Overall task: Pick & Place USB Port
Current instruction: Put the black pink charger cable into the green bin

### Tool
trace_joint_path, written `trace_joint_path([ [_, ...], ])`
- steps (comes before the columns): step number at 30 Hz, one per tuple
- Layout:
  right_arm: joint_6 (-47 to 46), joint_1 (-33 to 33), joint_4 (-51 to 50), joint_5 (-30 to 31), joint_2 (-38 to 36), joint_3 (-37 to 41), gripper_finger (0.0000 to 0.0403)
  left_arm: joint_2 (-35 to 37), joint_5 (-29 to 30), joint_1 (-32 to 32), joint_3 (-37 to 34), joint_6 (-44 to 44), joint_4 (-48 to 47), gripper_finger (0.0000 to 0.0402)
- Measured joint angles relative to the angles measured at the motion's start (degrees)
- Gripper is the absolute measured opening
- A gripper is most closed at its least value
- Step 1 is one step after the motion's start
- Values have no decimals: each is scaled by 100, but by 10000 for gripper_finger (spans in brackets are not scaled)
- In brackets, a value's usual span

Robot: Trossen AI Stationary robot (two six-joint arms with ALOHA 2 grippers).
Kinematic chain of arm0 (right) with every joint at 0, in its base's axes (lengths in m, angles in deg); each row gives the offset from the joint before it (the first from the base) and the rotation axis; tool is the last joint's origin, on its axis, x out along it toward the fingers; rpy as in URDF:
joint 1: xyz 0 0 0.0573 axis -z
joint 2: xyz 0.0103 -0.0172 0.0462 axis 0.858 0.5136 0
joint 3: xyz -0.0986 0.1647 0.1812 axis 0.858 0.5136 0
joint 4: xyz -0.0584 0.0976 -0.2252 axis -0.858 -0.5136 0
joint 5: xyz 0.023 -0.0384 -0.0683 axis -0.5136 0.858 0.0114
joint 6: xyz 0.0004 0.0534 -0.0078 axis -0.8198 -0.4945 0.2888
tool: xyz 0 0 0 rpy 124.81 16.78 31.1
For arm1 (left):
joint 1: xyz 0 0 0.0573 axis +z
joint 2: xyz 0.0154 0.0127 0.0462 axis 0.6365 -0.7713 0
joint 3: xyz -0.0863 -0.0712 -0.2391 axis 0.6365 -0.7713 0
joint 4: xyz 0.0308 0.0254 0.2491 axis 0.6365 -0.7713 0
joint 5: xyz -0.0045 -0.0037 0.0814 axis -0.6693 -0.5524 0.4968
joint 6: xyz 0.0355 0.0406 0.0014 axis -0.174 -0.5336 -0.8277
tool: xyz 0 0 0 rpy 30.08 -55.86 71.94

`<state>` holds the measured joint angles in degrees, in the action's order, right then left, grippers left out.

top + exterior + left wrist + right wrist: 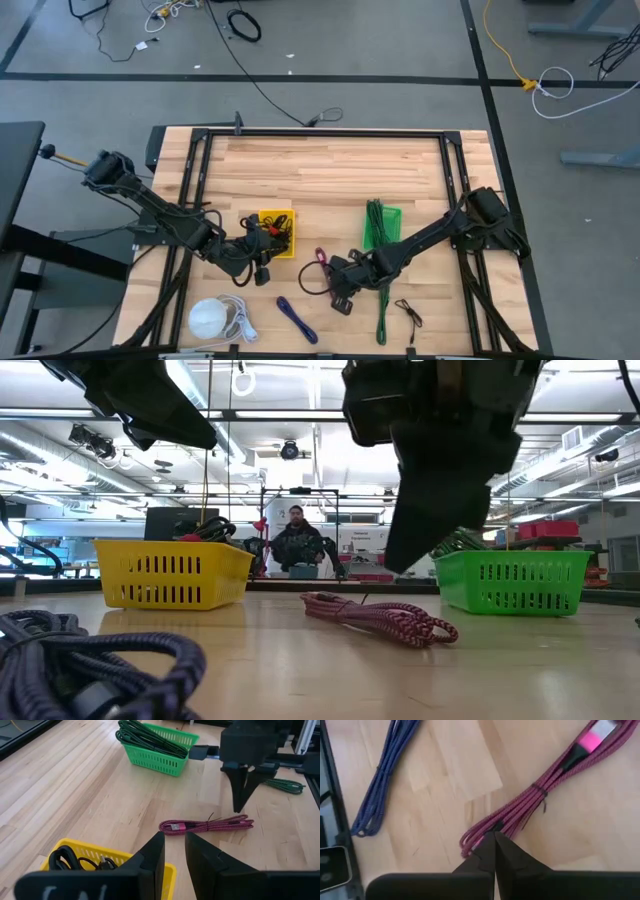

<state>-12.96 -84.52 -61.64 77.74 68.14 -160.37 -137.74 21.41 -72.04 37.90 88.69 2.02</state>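
Here the pink cable (535, 795) lies on open counter (330, 170) between the yellow basket (277, 232) and green basket (381, 224). Right tool (495, 851) pressed together, tips at the cable's looped end; left tool (174, 857) slightly spread above the yellow basket's edge.

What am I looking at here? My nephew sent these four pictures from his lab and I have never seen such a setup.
Two dark robot arms work at a wooden table. One picture looks straight down from above, one looks level across the tabletop, and two come from cameras on the arms' wrists.

On the table lie a yellow basket holding black cables, a green basket holding green cables, a red cable, a blue cable, a white cable bundle, a loose green cable and a small black cable.

The right gripper has its fingers shut at one end of the red cable; whether it actually holds it is unclear. The left gripper hovers by the yellow basket, fingers slightly apart, holding nothing.
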Motion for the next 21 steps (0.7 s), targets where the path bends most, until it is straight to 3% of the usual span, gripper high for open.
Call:
trace_joint_path([
  [7, -251, -144, 114, -260, 56, 0, 17, 0, 0, 0, 0, 0, -2, 80],
  [21, -240, -156, 424, 102, 178, -4, 144, 0, -3, 2, -1, 0, 2, 80],
])
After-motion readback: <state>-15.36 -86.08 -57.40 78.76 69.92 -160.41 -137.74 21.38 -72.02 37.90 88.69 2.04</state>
